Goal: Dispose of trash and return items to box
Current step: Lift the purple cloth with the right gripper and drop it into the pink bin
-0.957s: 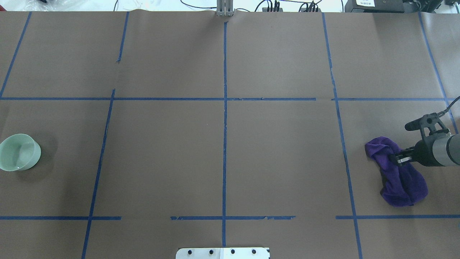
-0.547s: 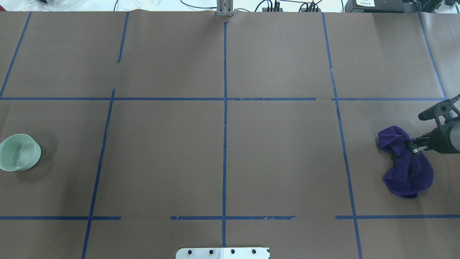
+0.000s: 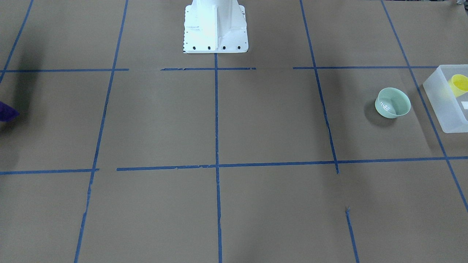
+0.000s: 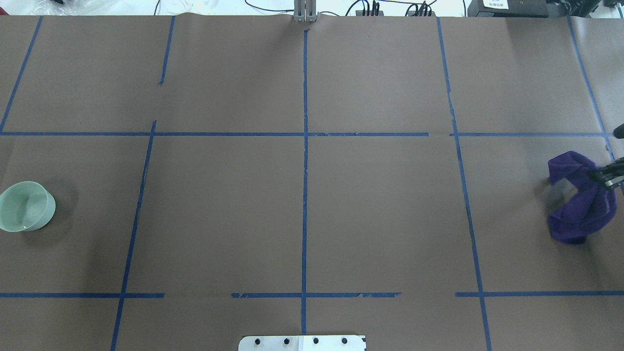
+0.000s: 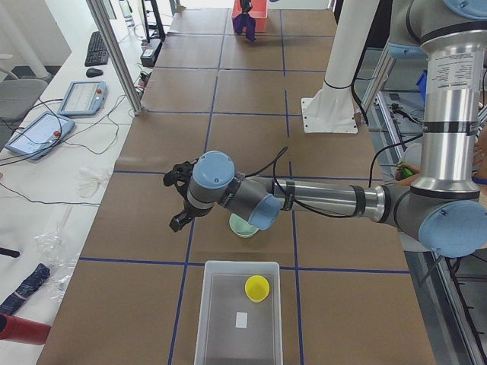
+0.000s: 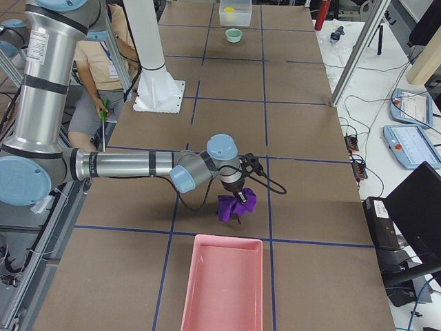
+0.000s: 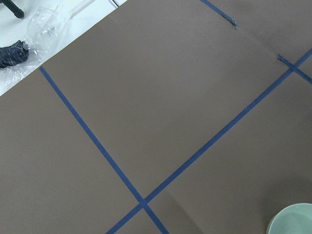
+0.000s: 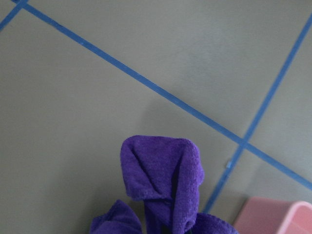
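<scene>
The mint-green bowl stands upright on the table's far left, on the right in the front view. The frosted white box sits beside it with the yellow cup lying inside. My left gripper shows only in the exterior left view, hovering beside the bowl; I cannot tell if it is open or shut. My right gripper at the right edge is shut on a purple cloth, which hangs from it with its lower end near the table, as the right wrist view shows.
A pink tray lies at the table's right end, just beyond the hanging cloth; its corner shows in the right wrist view. The robot's white base stands at the table's near middle. Blue tape lines grid the brown paper.
My right gripper has moved right toward the table's end with the purple cloth, lifting it so it hangs more bunched. The bowl has not moved.
</scene>
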Available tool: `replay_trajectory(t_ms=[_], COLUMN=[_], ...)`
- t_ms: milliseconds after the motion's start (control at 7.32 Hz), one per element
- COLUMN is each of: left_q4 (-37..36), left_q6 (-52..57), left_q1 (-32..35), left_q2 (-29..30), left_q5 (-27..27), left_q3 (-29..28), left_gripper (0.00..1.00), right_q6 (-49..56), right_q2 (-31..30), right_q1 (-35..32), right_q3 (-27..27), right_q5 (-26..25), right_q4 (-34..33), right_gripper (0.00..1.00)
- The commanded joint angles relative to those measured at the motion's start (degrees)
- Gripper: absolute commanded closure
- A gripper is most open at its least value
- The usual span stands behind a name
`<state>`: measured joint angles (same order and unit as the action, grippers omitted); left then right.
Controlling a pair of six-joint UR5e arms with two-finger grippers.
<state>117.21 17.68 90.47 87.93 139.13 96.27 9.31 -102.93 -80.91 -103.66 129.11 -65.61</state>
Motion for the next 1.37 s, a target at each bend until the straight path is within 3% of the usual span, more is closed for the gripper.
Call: replay_trajectory(t_ms=[0, 137, 273, 410, 547, 683, 820, 957, 1093, 1230], left_q4=[-0.14, -0.14, -0.05, -0.05, -0.05, 0.03, 0.04, 0.12, 1.86, 7.97], left_q6=[-1.25, -1.42, -2.99, -3.7, -3.88, -7.63, -16.19, -21.24, -25.2, -31.42], left_q1=[-0.12, -0.12, -0.3, -0.39, -0.39, -1.0, -4.57, -8.96, -10.39, -14.41], left_q2=[0.14, 0.4, 0.58, 1.36, 1.37, 1.63, 1.72, 1.2, 0.85, -1.94], left_q5=[0.0, 0.0, 0.0, 0.0, -0.09, -0.09, -1.31, -6.11, -7.11, -8.51], left_q3=[0.14, 0.14, 0.14, 0.06, 0.06, 1.36, 5.12, 8.46, 9.1, 8.76], left_gripper=[0.0, 0.0, 0.0, 0.0, 0.0, 0.0, 0.0, 0.0, 0.0, 0.0], right_q6=[26.62, 36.04, 41.18, 40.53, 35.65, 25.34, 15.05, 3.46, -4.74, -11.18], right_q2=[1.85, 2.02, 4.98, 5.97, 5.46, 5.11, 5.19, 4.58, 4.4, 4.4], right_q1=[-15.97, -20.56, -23.13, -23.33, -23.33, -23.24, -21.24, -17.91, -13.53, -9.83], right_q3=[0.57, 3.44, 12.26, 14.87, 14.72, 14.54, 13.32, 10.09, 6.14, 2.54], right_q5=[1.76, 0.89, 1.23, 1.23, 3.76, 7.18, 8.17, 8.61, 8.44, 8.35], right_q4=[-15.71, -18.91, -18.42, -18.5, -18.41, -17.89, -12.92, -8.61, -7.78, -7.78], right_gripper=[1.0, 1.0, 1.0, 0.3, 0.0, 0.0, 0.0, 0.0, 0.0, 0.0])
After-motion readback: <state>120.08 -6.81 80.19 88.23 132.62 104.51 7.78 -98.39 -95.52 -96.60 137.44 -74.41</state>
